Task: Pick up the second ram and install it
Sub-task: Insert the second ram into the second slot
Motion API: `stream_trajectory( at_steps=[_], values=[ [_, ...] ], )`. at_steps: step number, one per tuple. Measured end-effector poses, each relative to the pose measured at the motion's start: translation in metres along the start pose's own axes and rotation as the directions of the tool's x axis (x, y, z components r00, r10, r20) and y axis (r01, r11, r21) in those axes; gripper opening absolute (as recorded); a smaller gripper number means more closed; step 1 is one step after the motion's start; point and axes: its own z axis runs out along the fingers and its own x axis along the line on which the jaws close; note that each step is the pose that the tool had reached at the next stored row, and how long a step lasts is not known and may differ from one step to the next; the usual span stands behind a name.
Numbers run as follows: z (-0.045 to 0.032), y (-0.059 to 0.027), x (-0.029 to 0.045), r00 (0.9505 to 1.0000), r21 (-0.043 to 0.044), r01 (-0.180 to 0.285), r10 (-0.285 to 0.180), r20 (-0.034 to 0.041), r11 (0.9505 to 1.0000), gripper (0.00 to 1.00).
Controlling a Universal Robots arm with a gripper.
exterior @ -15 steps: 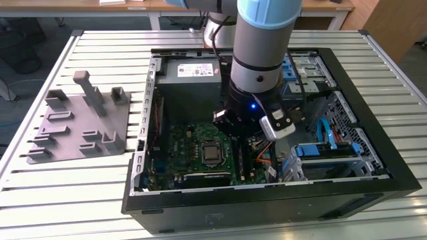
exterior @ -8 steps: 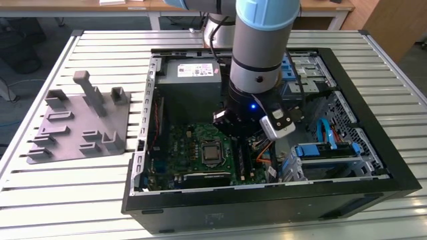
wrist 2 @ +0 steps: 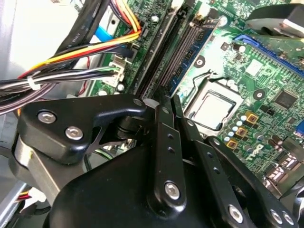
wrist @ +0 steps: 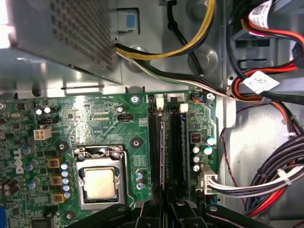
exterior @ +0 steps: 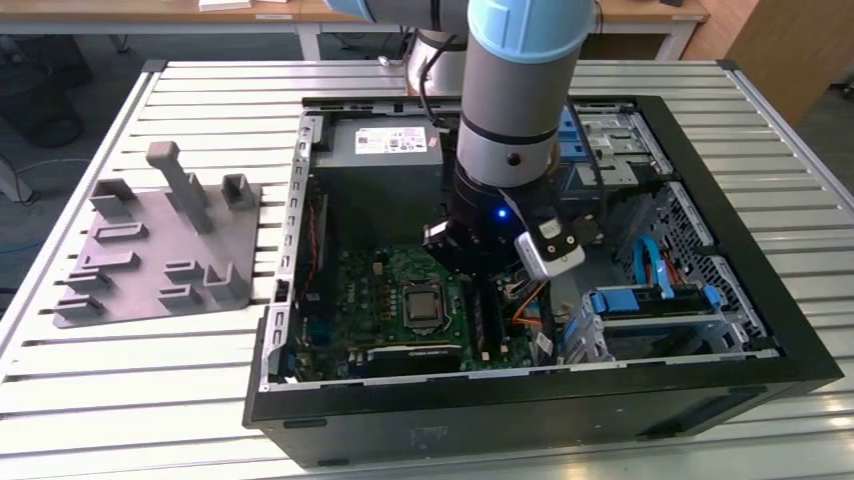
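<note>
- The arm reaches down into an open computer case that lies on a slatted table.
- The gripper hangs low over the green motherboard, at one end of the long black slots.
- In both wrist views its two black fingers are drawn close together, with only a thin seam between the tips.
- A thin blue-green edge stands upright between the slots and runs straight up to the fingertips. This appears to be the second ram, seen edge-on.
- I cannot tell whether the fingers pinch the end of the stick or just sit over it, or whether it is fully seated.
- The processor, with its pale metal top, sits beside the slots on the board.
- Bundles of black, red and yellow cables lie along the other side of the slots.
- A grey perforated power supply sits beyond the board.
- On the exterior view's left, the grey holder plate with upright pegs rests on the table, well apart from the case.
</note>
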Motion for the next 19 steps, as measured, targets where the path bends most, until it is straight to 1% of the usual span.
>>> stream_trajectory(
  at_steps=[4,8,12,15,17,19],
  values=[
    [0.0009,0.0007,0.0009,1.0000,0.0004,0.000,0.000,0.0002,1.0000,0.14],
    [0.0023,0.0039,0.0012,1.0000,0.0052,0.000,0.000,0.0004,1.0000,0.14],
    [0.0031,0.0073,0.0013,1.0000,0.0082,0.000,0.000,0.0007,1.0000,0.14],
    [0.0035,0.0074,0.0013,1.0000,0.0159,-0.001,0.001,0.0011,0.9999,0.14],
    [0.0036,0.0074,0.0013,1.0000,0.0233,-0.003,0.003,0.0014,0.9997,0.14],
    [0.0039,0.0075,0.0013,1.0000,0.0276,-0.003,0.003,0.0017,0.9996,0.14]
  ],
)
